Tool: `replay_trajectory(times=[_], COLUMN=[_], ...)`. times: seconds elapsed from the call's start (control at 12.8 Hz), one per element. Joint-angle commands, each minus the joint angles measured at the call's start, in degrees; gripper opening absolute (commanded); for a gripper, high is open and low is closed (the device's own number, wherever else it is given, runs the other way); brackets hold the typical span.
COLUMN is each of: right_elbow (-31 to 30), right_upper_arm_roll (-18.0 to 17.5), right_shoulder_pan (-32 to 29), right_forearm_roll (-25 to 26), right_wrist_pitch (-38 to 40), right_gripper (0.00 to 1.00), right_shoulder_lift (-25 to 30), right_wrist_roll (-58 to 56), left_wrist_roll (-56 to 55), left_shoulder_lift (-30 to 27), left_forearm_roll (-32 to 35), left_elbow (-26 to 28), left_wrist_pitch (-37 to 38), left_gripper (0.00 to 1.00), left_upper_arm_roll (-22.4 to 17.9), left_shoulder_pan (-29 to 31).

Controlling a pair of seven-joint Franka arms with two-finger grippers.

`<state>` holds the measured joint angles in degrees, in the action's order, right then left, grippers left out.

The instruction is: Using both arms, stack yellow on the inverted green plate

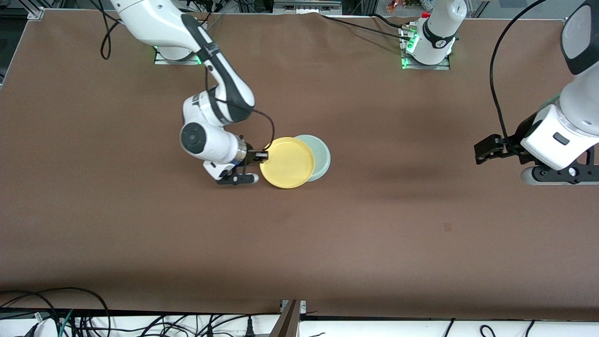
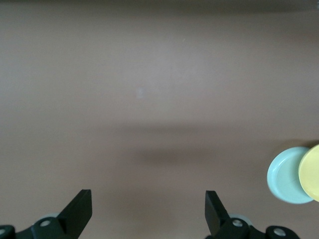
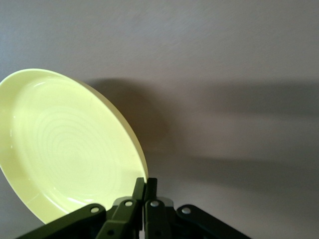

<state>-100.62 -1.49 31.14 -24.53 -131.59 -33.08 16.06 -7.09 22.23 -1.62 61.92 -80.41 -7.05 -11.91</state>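
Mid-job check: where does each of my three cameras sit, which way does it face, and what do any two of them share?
Front view: high across the table, facing both bases; shows the right gripper shut on the yellow plate, over the green plate, and the moving left gripper.
Left wrist view: looks down past its open fingers at mostly bare table, with both plates at the right edge.
Right wrist view: looks along its shut fingers at the tilted yellow plate.
Front and left wrist views share both plates.

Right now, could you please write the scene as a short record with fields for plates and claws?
yellow plate: gripped at its rim by the right claw, overlapping the green plate
green plate: on the brown table, partly covered by the yellow plate
right claw: shut on the yellow plate's rim
left claw: open, holding nothing, moves above bare table toward the left arm's end
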Motion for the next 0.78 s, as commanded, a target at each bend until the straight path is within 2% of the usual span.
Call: replay_trajectory(times=[0.0,0.08,0.23,0.31,0.47,0.55,0.7], right_elbow=[1.3,1.3,1.3,1.2,0.8,0.6,0.5], right_upper_arm_roll=[0.6,0.6,0.7,0.7,0.7,0.7,0.8], right_shoulder_pan=[2.7,4.1,6.1,6.6,6.7,6.7,6.7], right_forearm_roll=[-1.0,-1.0,-0.9,-0.9,-0.8,-0.8,-0.8], right_wrist_pitch=[-1.0,-2.1,-4.3,-4.5,-4.3,-4.3,-4.3], right_gripper=[0.0,0.0,0.0,0.0,0.0,0.0,0.0], right_shoulder_lift=[-0.9,-1.5,-2.4,-2.7,-2.8,-2.9,-3.2], right_wrist_roll=[2.4,3.4,6.1,6.4,6.4,6.4,6.3], left_wrist_roll=[5.7,6.5,7.0,7.0,7.0,7.0,7.0], left_shoulder_lift=[-2.8,-3.9,-7.8,-11.4,-21.7,-24.6,-25.0], left_forearm_roll=[-1.3,-1.3,-1.3,-1.0,-0.3,-0.2,0.0], left_elbow=[2.8,5.0,12.7,19.1,34.3,38.8,39.4], left_wrist_pitch=[4.4,4.6,4.3,3.3,-4.5,-6.5,-6.7], left_gripper=[1.0,1.0,1.0,1.0,1.0,1.0,1.0], left_upper_arm_roll=[0.5,0.5,0.6,0.7,0.7,0.7,0.7], left_shoulder_pan=[2.3,2.8,4.9,5.1,5.4,5.5,5.5])
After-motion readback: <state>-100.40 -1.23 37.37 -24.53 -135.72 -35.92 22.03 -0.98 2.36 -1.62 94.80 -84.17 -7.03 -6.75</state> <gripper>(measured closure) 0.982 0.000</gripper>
